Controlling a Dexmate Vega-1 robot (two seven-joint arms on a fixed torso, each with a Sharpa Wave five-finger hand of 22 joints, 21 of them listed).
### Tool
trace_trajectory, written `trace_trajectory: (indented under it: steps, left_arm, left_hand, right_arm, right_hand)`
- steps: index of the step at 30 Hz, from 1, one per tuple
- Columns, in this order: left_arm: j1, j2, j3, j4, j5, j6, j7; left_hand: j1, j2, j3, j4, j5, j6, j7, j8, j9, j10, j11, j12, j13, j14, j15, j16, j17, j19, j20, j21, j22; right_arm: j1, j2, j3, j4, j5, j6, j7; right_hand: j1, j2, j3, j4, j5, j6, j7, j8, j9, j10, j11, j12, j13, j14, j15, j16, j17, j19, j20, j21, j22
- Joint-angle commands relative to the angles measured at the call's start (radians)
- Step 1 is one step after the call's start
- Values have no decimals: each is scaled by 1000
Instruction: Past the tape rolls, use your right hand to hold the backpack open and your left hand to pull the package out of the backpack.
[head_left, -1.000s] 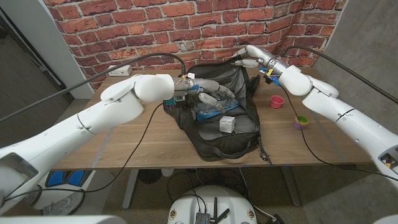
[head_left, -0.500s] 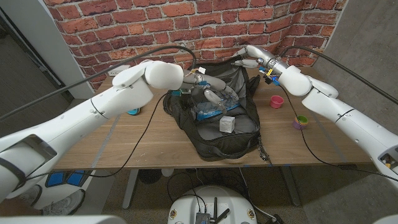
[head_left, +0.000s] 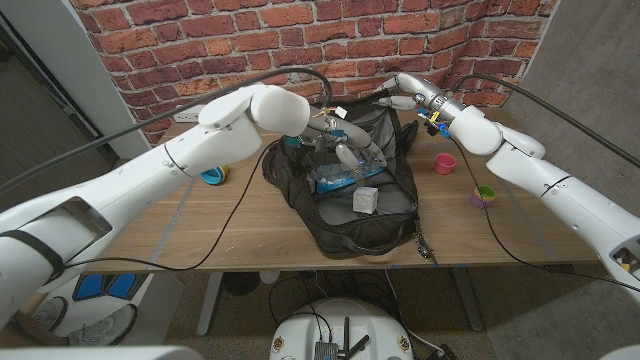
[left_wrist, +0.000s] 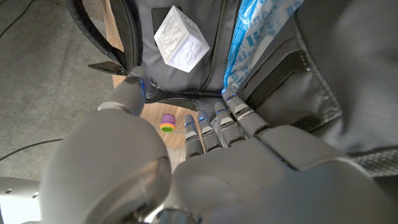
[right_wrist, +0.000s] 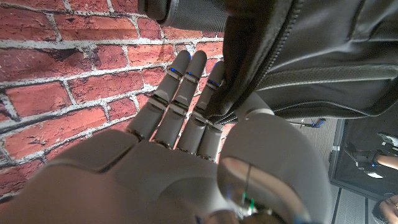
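The black backpack (head_left: 352, 180) lies open at the centre of the head view, on the wooden desk (head_left: 250, 225). Inside it, just above centre, sits the blue-and-clear package (head_left: 338, 180), with a small white cube (head_left: 366, 199) just below and right of it. The left hand (head_left: 345, 148) reaches into the backpack's upper part; its fingers (left_wrist: 219, 124) are extended close together at the package's end, and whether they grip it I cannot tell. The right hand (head_left: 392, 98), at the upper right of the bag, pinches the backpack's edge between thumb and fingers (right_wrist: 180, 93), before the brick wall (head_left: 200, 40). Right of the backpack stand a pink tape roll (head_left: 445, 163) and a green-and-purple roll (head_left: 484, 195); a blue roll (head_left: 212, 176) lies to the left.
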Motion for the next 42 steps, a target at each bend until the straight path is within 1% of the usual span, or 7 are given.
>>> trace_trajectory:
  steps: [1,6,15,25,32,38,42]
  left_arm:
    - [-72,-70,77,52,55,-14,-65]
    - [-74,-80,87,65,75,-23,-72]
    - [-62,-90,96,82,117,-40,-63]
    - [-58,-108,103,111,134,-54,-74]
    - [-53,-121,111,132,133,-59,-80]
    - [-48,-128,119,131,159,-43,-79]
    - [-42,-130,120,134,167,-41,-73]
  left_hand:
    - [19,-2,-5,2,5,-2,9,7,4,-3,5,1,4,-5,-99,3,2,-26,-130,-7,2]
    - [33,-4,-14,5,4,-12,16,7,3,-7,8,2,4,-9,-93,3,2,-64,-127,-9,2]
    - [45,-5,-25,7,2,-25,25,5,3,-14,13,2,3,-23,-80,1,1,-98,-125,-8,1]
    - [55,-6,-35,9,1,-28,41,7,3,-15,26,3,3,-25,-79,2,1,-104,-148,-2,1]
    - [61,-7,-42,9,-1,-40,54,5,3,-23,34,1,3,-28,-75,3,1,-109,-150,0,1]
    - [71,-9,-52,10,-3,-41,84,8,3,-15,57,6,3,-13,-65,8,1,-98,-150,7,1]
    - [74,-9,-55,10,-3,-42,88,8,3,-15,61,6,3,-10,-62,9,1,-97,-149,7,1]
  right_arm:
    - [-7,-3,4,1,11,-2,-6]
    - [-10,-3,6,-3,13,-8,-7]
    - [-11,-3,4,-3,14,-10,-6]
    - [-11,-3,4,-3,14,-12,-7]
    - [-17,-8,7,-11,18,-18,-6]
    - [-19,-9,10,-12,19,-17,-8]
    - [-20,-11,10,-13,18,-15,-9]
  right_hand:
    - [5,12,8,4,7,11,-7,0,3,3,-5,-2,2,11,-89,-1,5,-7,-131,7,1]
    - [5,11,7,3,7,12,-8,-1,3,8,-3,1,4,11,-89,-2,6,-8,-131,9,1]
    - [6,13,8,3,7,12,-9,-2,3,6,-4,0,6,13,-90,-2,8,-9,-131,13,1]
    - [4,11,8,4,7,12,-8,-4,3,5,-5,-2,8,11,-89,-4,10,-10,-131,17,0]
    - [3,12,7,5,7,13,-8,-4,4,4,-5,-2,9,14,-88,-3,12,-11,-131,20,0]
    - [4,12,9,3,8,14,-7,-5,4,7,-4,-2,9,13,-91,-5,13,-12,-131,23,0]
    - [3,11,8,4,7,14,-8,-6,4,5,-5,-3,10,14,-89,-5,14,-13,-131,25,0]
